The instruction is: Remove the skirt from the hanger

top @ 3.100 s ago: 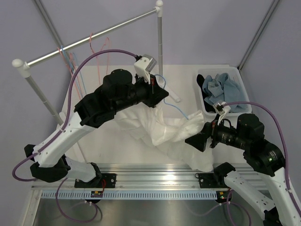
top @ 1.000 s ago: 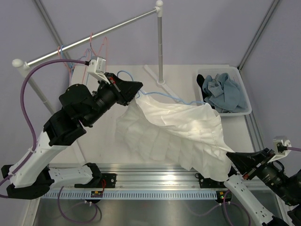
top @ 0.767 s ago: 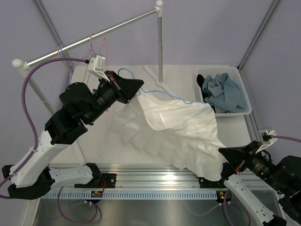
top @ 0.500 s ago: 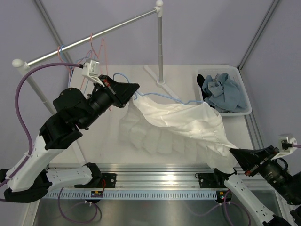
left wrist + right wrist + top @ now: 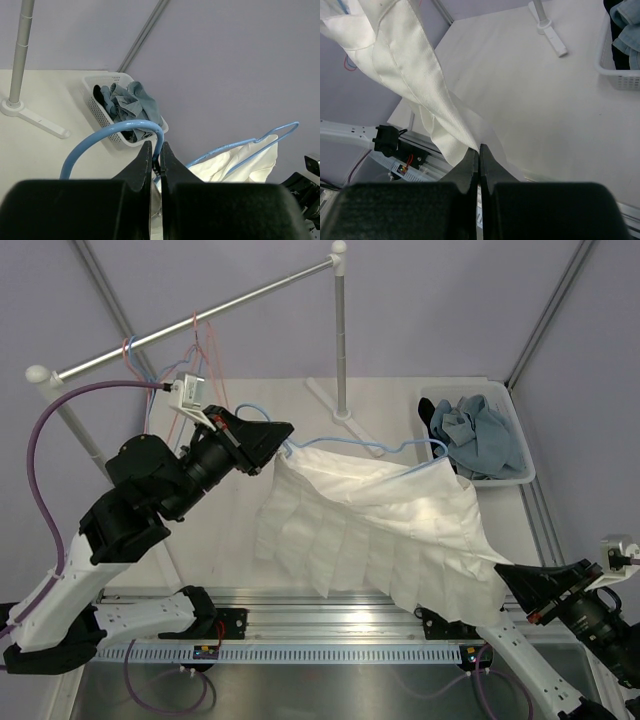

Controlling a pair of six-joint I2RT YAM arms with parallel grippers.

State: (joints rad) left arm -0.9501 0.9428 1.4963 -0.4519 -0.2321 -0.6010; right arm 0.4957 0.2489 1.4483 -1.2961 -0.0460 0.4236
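Top external view: a white pleated skirt (image 5: 380, 525) is stretched in the air over the table (image 5: 390, 405), its waist still partly on a light-blue wire hanger (image 5: 350, 444). Left hand (image 5: 287, 437) is pressed together on the hanger's hook. Right hand (image 5: 503, 576) pinches the skirt's waist edge at the near right. Removal looks begun but not done: the waist has yet to slip off the wire.

White counter (image 5: 390, 420), flat, mostly bare. Far right: white perforated basket (image 5: 497, 480) sits on it, stuffed with blue denim (image 5: 475, 435). Far centre: white foot of the rack pole (image 5: 343, 414), flat on the surface. Near edge: aluminium rail (image 5: 300, 625) runs left to right, with both arm bases bolted on.
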